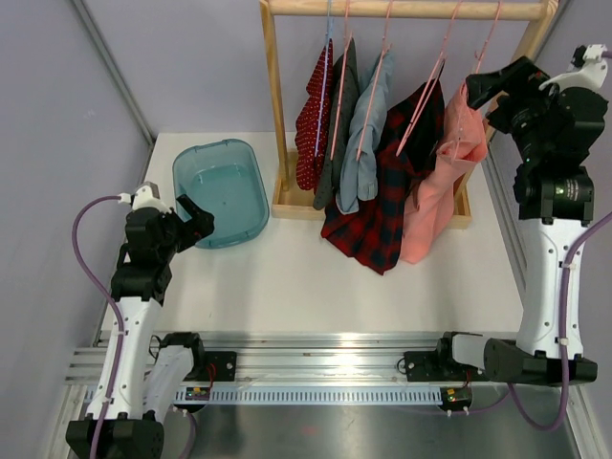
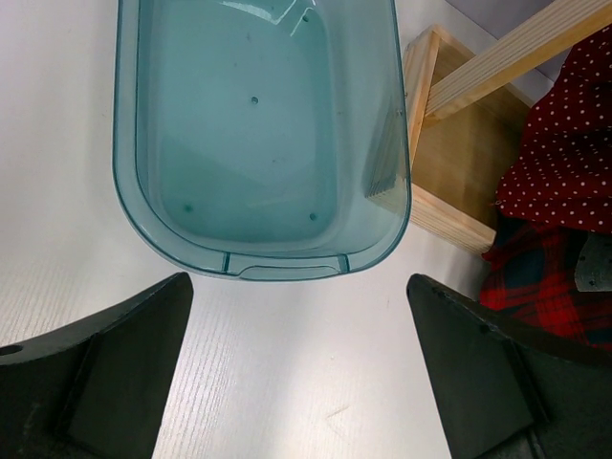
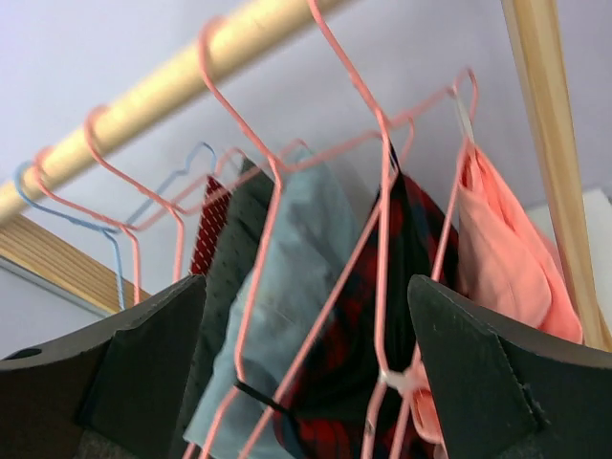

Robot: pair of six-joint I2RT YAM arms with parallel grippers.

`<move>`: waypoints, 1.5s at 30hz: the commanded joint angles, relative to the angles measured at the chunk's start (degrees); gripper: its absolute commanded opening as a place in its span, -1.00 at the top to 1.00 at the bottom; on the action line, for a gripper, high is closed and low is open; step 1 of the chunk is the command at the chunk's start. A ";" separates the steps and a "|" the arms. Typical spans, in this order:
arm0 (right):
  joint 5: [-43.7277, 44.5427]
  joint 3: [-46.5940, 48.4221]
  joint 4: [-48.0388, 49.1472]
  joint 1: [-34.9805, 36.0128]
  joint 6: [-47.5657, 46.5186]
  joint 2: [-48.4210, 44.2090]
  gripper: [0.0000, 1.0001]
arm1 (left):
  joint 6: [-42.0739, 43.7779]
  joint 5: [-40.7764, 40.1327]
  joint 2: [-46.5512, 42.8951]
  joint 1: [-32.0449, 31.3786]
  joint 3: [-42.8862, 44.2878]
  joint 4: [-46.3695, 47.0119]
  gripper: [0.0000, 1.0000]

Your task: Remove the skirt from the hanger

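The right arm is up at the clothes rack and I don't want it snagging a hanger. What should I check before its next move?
1. Right hand open, holding nothing: ok.
2. Left hand open, holding nothing: ok.
3. Right hand level with the pink hangers and facing them: ok.
4. Salmon garment, nearest the right hand, is the skirt: cannot tell.
5. Pink hangers free of each other: cannot tell; they overlap closely.
6. Teal bin holds nothing: ok.
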 commanded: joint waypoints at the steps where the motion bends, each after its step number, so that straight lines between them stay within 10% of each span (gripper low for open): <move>1: 0.59 6.31 0.94 0.07 -1.68 2.83 -0.88 | 0.93 0.88 0.26 -0.13 1.04 1.84 -0.98; 19: 1.03 18.53 -10.30 0.25 -2.65 18.84 -0.37 | 0.41 2.20 0.96 -0.22 1.39 1.93 -0.98; 27: -1.08 17.82 -8.89 0.25 -3.79 19.19 1.00 | 0.32 4.57 2.01 -0.13 1.83 3.33 -0.98; 32: -3.80 20.11 -6.53 0.25 -3.18 17.62 1.00 | 2.42 6.34 2.37 -1.10 8.65 4.74 -0.98; 45: -3.71 13.45 -8.19 0.25 -1.60 -1.61 1.00 | 15.69 0.36 20.11 -39.74 47.44 4.30 -0.98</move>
